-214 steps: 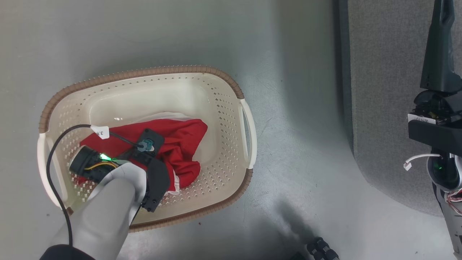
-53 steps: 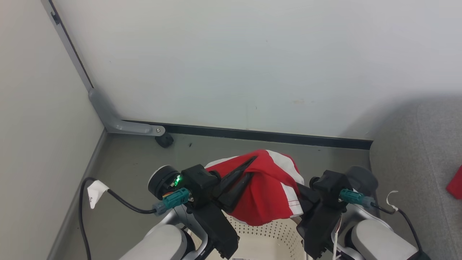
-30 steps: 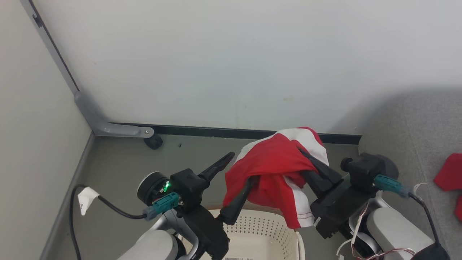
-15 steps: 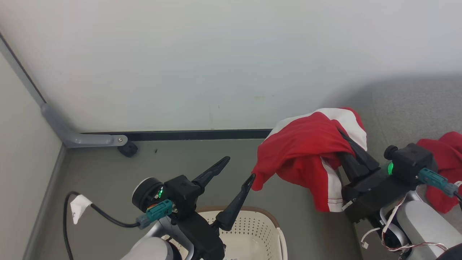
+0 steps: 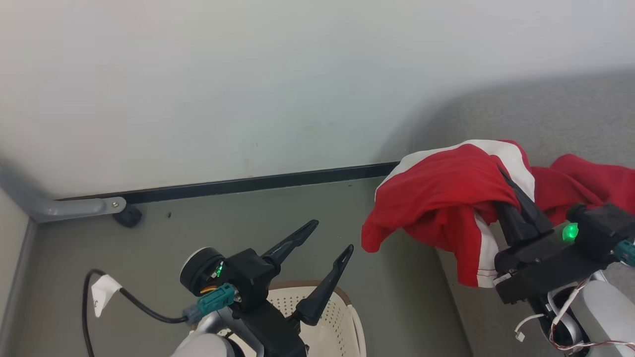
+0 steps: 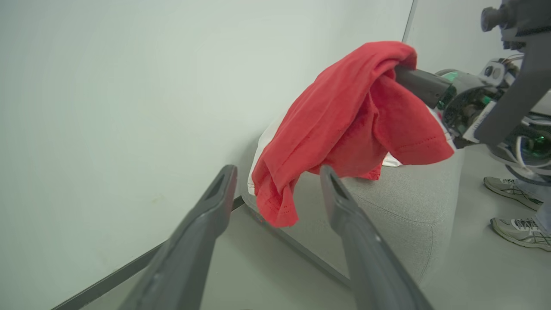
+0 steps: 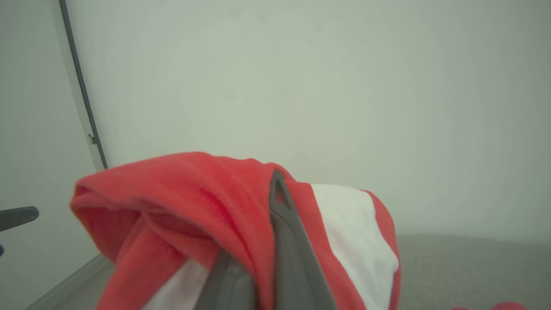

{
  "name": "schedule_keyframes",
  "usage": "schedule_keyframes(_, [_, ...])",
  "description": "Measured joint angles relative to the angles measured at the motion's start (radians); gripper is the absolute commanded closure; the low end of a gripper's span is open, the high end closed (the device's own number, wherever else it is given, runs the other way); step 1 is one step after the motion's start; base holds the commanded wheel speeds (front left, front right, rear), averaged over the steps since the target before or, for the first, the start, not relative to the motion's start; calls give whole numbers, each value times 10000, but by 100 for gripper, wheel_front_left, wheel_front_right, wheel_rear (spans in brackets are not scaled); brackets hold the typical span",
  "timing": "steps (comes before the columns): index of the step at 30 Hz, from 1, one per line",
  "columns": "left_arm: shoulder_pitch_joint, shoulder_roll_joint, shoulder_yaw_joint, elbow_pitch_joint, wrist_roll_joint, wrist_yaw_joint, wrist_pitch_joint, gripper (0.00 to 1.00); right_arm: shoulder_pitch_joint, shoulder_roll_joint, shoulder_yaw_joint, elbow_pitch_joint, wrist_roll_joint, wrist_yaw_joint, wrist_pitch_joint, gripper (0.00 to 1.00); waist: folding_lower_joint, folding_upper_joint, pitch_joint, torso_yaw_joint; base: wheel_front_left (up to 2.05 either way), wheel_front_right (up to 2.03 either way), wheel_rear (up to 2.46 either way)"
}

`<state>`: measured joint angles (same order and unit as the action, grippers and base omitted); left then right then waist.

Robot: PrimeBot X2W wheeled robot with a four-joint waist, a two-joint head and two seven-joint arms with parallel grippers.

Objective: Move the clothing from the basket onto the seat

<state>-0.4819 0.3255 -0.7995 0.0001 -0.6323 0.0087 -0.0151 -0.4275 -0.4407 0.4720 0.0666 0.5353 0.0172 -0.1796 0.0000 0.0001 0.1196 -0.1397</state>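
Right gripper (image 5: 502, 192) clamped on clothing (image 5: 436, 196) at a bunched fold, apt for seemingly soft, light, droopy fabric; left gripper (image 5: 332, 235) spread, empty.

- The left hand (image 5: 332, 235) is held above the basket (image 5: 342, 325), fingers spread apart.
- The right hand (image 5: 506, 181) is held up right of the basket, clamped on the clothing (image 5: 436, 193).
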Motion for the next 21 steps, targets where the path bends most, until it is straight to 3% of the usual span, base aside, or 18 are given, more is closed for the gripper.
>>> schedule_keyframes(21, [148,128,-274,-533,209,-8,98,0,1188,-297,-926,-832,378,-627,-347,100,0,0,289,-1808,0,0,0])
